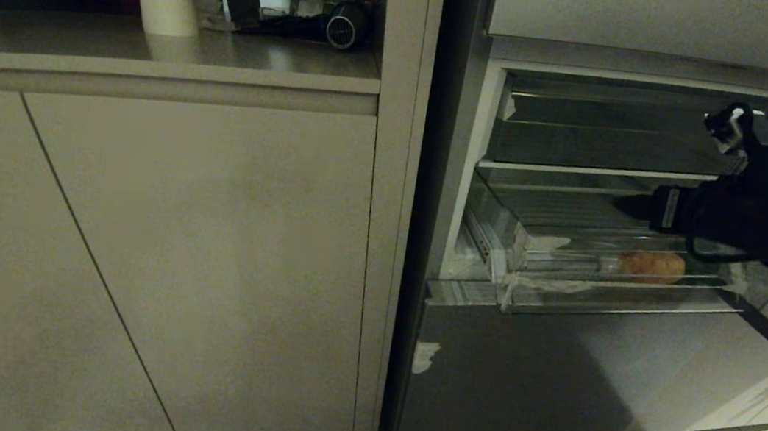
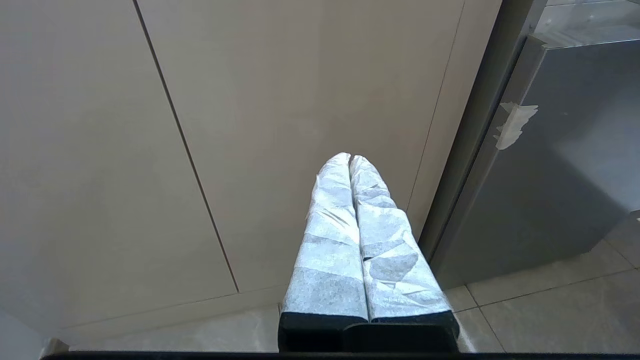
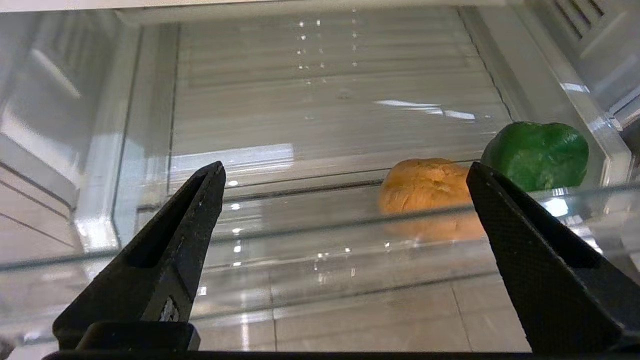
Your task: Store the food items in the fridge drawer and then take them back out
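Left hand [image 2: 351, 159] hangs before the beige cabinet doors [image 2: 250, 125], wrapped fingers [image 2: 330, 240] pressed together, grey fridge door [image 2: 560, 165] alongside, tiled floor [image 2: 540, 320] below.

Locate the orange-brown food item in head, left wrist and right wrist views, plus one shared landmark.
Head view: the orange-brown food item lies low in the clear fridge drawer, right of centre, behind its front wall.
Left wrist view: not in it; only cabinet doors, the fridge's lower front and the shut left end effector.
Right wrist view: right of centre, beside the green food item, between the open right end effector's fingers.
Shared landmark: the drawer's clear front wall, head and right wrist views.
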You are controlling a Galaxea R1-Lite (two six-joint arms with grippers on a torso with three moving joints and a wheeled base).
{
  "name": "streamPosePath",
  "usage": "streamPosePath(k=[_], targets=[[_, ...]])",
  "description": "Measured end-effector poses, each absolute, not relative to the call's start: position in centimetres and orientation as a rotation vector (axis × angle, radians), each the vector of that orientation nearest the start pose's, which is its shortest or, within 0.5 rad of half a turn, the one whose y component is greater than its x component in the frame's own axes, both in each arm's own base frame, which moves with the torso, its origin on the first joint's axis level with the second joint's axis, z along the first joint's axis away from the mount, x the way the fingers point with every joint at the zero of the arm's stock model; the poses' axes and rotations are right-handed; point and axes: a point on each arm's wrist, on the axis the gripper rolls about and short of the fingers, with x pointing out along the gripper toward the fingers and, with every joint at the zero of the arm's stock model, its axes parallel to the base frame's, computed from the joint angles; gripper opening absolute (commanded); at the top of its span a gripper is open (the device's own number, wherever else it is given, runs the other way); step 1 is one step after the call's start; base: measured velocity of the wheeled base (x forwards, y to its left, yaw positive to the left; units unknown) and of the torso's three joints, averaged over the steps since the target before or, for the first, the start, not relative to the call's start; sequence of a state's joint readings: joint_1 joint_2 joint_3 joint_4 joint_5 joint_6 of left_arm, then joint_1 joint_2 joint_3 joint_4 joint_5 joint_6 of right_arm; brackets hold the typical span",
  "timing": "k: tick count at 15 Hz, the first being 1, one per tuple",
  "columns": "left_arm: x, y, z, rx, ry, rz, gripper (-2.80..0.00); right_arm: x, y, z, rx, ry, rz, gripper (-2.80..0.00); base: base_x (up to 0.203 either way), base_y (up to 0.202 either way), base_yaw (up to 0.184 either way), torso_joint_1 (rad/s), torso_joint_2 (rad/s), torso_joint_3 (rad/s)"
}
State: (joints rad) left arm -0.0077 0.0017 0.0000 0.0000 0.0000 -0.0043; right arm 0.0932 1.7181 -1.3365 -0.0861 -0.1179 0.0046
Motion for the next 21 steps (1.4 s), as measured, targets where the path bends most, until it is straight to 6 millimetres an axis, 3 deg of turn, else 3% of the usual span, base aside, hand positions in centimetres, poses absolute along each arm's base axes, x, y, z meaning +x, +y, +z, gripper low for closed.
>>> streamPosePath(k=[4,13,17,21], targets=[[-2.3,0.0,7.6,-0.004,0.002,-0.008,-2.8,34.9,2.4,28.3,-0.02,0.379,0.013,0.0,0.0,0.0,0.0,0.0,0.0,0.0],[-2.3,0.0,7.6,-0.004,0.002,-0.008,-2.8,38.2,2.0,27.0,-0.006,0.513,0.077,0.0,0.0,0.0,0.0,0.0,0.0,0.0],[-2.3,0.0,7.6,-0.004,0.002,-0.008,-2.8,38.2,1.9,26.6,-0.006,0.577,0.076,0.0,0.0,0.0,0.0,0.0,0.0,0.0],[-2.3,0.0,7.6,-0.004,0.002,-0.008,-2.8,37.2,1.9,27.8,0.0,0.654,0.072,0.0,0.0,0.0,0.0,0.0,0.0,0.0]])
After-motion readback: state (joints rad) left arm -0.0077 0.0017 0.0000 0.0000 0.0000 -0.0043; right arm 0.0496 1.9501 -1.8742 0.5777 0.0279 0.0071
